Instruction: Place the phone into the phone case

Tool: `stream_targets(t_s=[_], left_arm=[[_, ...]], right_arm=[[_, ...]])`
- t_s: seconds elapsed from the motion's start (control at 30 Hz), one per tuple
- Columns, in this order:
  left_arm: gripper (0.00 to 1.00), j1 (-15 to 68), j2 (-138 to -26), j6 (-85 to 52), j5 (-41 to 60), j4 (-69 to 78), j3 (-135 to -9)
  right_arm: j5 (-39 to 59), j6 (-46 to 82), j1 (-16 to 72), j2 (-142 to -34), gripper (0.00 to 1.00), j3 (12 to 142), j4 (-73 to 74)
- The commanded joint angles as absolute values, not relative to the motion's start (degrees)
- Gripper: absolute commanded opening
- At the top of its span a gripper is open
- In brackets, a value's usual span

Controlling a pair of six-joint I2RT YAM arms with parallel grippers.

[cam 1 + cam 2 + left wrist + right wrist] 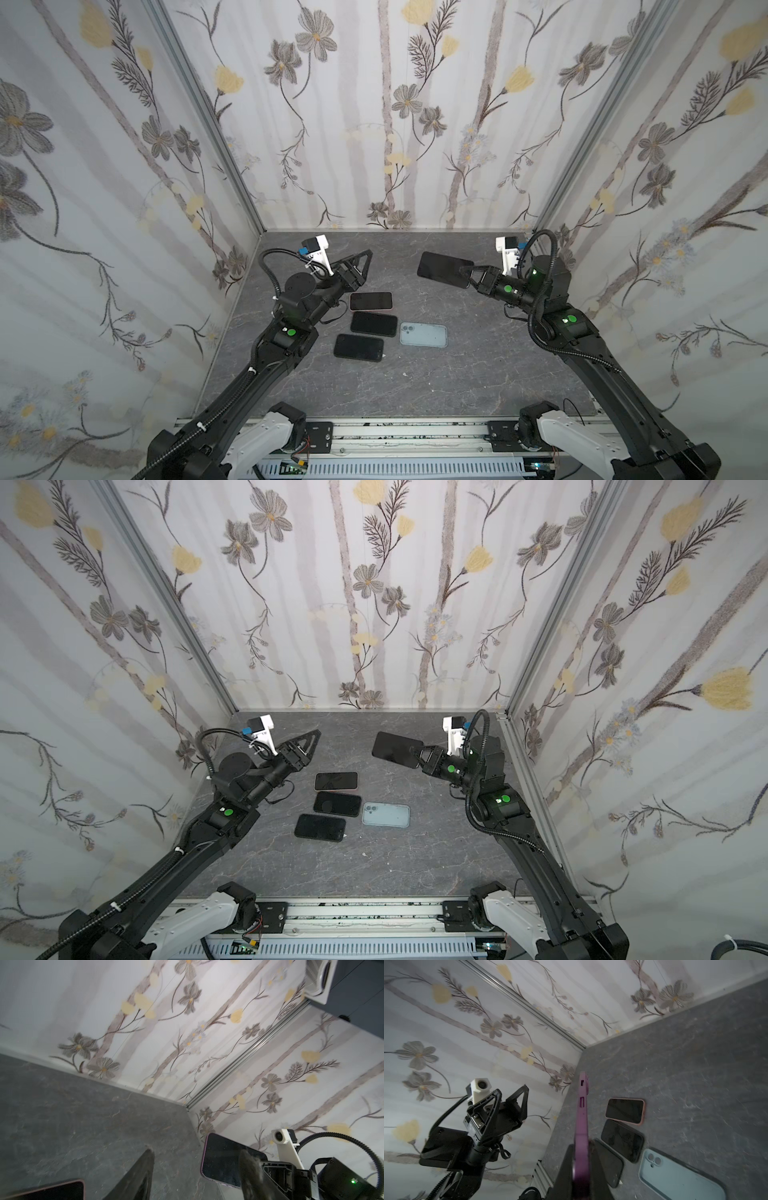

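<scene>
With the right claw [467, 277] clamped on one end of the phone [440, 266] and the left claw [511, 1093] apart and empty, I'd lower it level onto the case [423, 334] lying below.

No text, brand mark or number is legible anywhere, not even on the purple-edged phone [438, 268].
</scene>
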State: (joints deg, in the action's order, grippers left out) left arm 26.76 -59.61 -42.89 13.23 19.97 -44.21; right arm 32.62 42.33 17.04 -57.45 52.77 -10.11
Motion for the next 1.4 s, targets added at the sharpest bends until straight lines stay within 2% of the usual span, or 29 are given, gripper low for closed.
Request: stream_targets(t_s=[0.0, 0.3, 0.47, 0.67, 1.37], left_arm=[[0.64, 29.1, -64.6, -38.8, 13.9, 10.1, -46.3], [0.64, 34.5, -77.3, -38.5, 14.3, 9.3, -45.9], [0.65, 35.1, -82.0, -37.6, 16.2, 6.5, -47.3], [0.68, 35.2, -84.4, -36.6, 16.5, 4.5, -46.7], [0.65, 35.4, -90.8, -38.4, 22.8, 7.3, -46.1]], right_arm=[[34.3, 37.1, 16.7, -58.9, 0.0, 50.3, -17.7], [39.6, 39.1, 17.0, -66.3, 0.0, 40.4, -8.1], [42.1, 38.2, 17.6, -71.4, 0.0, 40.7, -6.2], [43.5, 36.8, 18.0, -75.5, 0.0, 41.9, -6.4], [45.6, 36.6, 19.2, -81.6, 0.0, 43.9, -3.6]])
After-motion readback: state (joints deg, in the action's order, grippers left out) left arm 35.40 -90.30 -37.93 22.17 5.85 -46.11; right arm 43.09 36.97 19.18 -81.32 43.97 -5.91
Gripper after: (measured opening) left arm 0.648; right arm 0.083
